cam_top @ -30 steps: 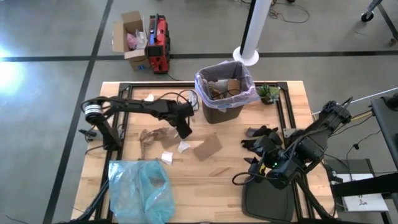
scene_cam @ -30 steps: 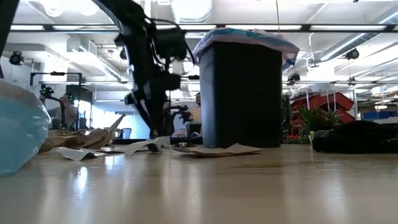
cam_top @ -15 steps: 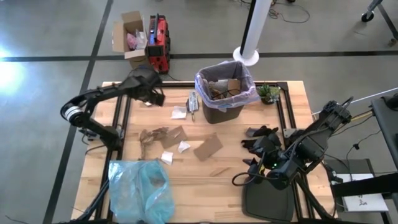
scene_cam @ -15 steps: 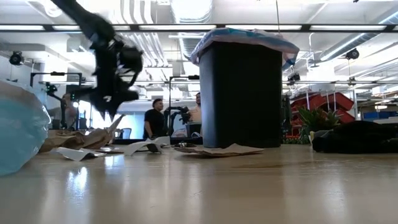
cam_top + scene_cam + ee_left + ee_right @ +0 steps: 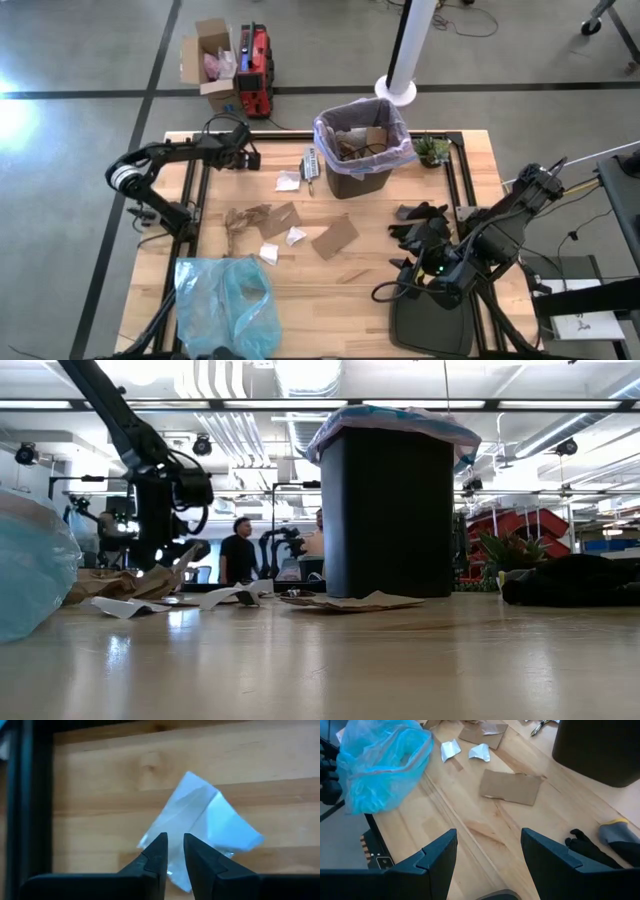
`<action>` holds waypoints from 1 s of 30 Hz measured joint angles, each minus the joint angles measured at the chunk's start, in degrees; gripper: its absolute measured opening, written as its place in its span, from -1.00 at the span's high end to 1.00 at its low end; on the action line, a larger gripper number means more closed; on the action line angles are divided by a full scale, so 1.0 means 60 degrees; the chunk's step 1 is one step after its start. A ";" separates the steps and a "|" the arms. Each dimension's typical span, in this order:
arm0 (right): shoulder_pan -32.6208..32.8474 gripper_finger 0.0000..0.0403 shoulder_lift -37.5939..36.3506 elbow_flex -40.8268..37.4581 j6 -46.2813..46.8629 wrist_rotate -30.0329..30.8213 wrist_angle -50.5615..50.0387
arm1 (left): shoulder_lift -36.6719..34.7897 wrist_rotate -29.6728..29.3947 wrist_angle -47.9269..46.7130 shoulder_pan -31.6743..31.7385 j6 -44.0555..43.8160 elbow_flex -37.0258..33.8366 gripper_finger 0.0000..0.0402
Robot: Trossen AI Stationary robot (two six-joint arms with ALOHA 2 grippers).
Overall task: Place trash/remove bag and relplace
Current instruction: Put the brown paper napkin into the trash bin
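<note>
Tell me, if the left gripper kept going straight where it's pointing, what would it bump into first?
Probably the white paper scrap lying on the wooden table. The left gripper points right at it with fingers nearly together, though how far off the scrap lies is hard to judge.

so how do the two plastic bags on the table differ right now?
Colour: the blue bag is light blue; the bin liner is pale lavender-pink.
Pose: the blue bag lies crumpled and loose on the table's near left corner; the bin liner is stretched open over the rim of the black bin.
Contents: the bin liner holds cardboard scraps; what the blue bag holds cannot be told.
Both are thin, translucent plastic.
</note>
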 joint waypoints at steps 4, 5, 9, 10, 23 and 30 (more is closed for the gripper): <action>0.0000 -0.02 0.0000 0.0000 0.0011 0.0000 0.0027 | 0.0554 0.0323 0.0037 -0.0081 0.0441 0.0127 0.79; 0.0000 -0.02 0.0000 0.0000 0.0010 -0.0004 0.0030 | 0.0708 0.0533 -0.0054 -0.0086 0.0506 0.0205 0.79; 0.0000 -0.02 0.0000 -0.0004 0.0006 0.0007 0.0018 | 0.0974 0.0906 -0.0569 -0.0577 0.0538 0.0335 0.80; 0.0000 -0.02 0.0000 -0.0002 0.0001 0.0004 0.0007 | 0.0914 0.1054 -0.0624 -0.0818 0.0552 0.0334 0.80; -0.0044 -0.02 0.0000 -0.0004 -0.0318 0.0267 -0.0037 | 0.0729 0.1262 -0.0022 -0.5550 -0.1167 0.0310 0.81; -0.0044 -0.02 0.0000 -0.0004 -0.0456 0.0288 -0.0023 | 0.0850 0.1463 0.1260 -0.7414 -0.2145 0.0523 0.81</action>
